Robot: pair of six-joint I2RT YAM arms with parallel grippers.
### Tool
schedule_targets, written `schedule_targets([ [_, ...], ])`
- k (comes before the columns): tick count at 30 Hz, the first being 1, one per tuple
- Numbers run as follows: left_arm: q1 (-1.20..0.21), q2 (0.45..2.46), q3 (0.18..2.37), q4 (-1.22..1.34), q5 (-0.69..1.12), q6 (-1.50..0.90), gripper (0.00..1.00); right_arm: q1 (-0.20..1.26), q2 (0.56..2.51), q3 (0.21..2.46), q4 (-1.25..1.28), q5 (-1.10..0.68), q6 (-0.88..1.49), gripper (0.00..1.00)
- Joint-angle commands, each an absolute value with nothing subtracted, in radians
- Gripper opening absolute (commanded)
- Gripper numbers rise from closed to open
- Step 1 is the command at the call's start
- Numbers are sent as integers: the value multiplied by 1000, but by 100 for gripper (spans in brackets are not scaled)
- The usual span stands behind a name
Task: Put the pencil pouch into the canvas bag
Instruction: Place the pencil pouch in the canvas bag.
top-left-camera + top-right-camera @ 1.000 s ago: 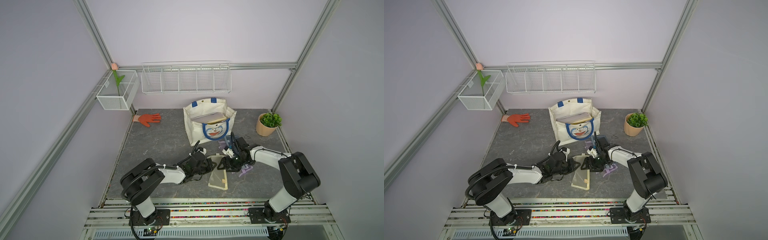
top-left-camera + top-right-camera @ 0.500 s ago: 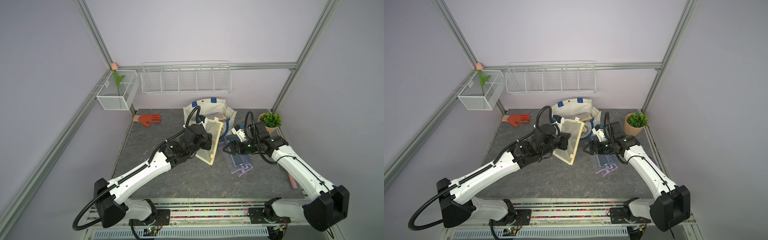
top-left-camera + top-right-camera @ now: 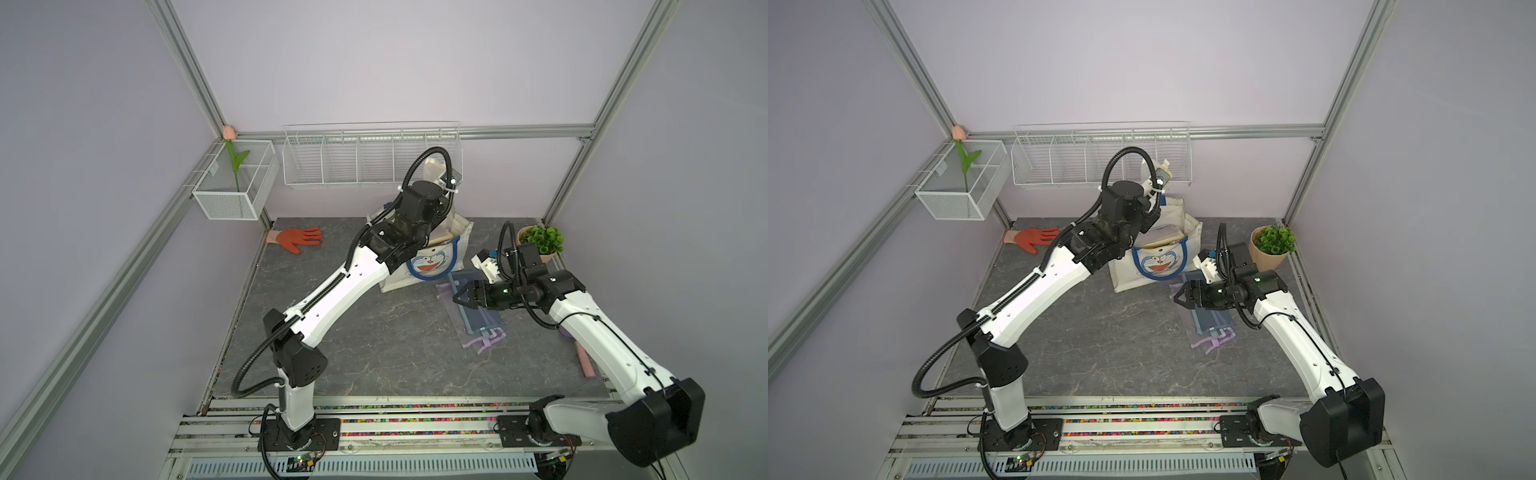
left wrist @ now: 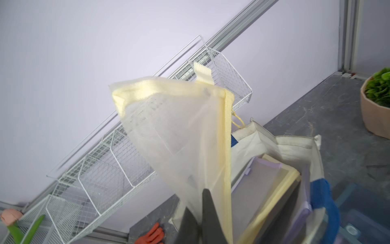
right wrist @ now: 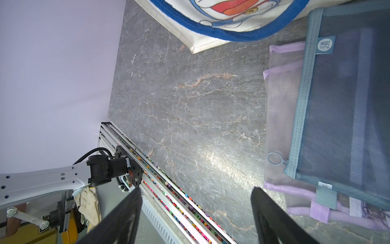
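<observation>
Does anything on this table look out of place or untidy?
Mildly. An orange glove lies alone by the back left corner, away from the canvas bag, and a blue pouch lies askew over a purple pouch beside the bag.

The pencil pouch (image 4: 179, 131) is pale yellow see-through mesh with a deeper butter-yellow woven border. The canvas bag (image 3: 1125, 277) is cream-white with royal-blue handles and a printed cat face in blue and white with a red mouth. The table (image 3: 395, 353) has a dark grey stone pattern with pale and rusty veins. The blue mesh pouch (image 5: 348, 105) is slate-blue with teal-grey trim. The lilac mesh pouch (image 5: 282, 105) has lilac edging. The glove (image 3: 297, 239) is orange-red with a beige cuff. The plant (image 3: 542, 239) is bright green in a peach pot (image 3: 1264, 259). The tulip (image 3: 229, 132) is pink with a green stem. The wire baskets (image 3: 365, 162) are white, the walls (image 3: 374, 62) pale lilac, and the arms (image 3: 345, 291) white with black joints.
</observation>
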State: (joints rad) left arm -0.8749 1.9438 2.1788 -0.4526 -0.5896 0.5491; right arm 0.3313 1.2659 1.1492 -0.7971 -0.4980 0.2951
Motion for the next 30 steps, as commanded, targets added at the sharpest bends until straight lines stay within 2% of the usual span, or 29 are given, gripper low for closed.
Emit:
schedule_targets([
  [1, -842, 2053, 2283, -410, -588, 740, 0, 322, 1245, 1134, -815, -501, 291, 83],
  [5, -816, 2152, 2354, -414, -570, 764, 0, 318, 1246, 1132, -819, -505, 285, 83],
  [13, -793, 2132, 2175, -439, -436, 670, 0, 298, 1255, 1124, -807, -507, 285, 82],
  [25, -791, 2127, 2076, -418, -422, 632, 0, 288, 1254, 1124, -804, -502, 286, 82],
  [30, -785, 2114, 2093, -509, -329, 565, 12, 286, 1252, 1129, -805, -500, 284, 82],
])
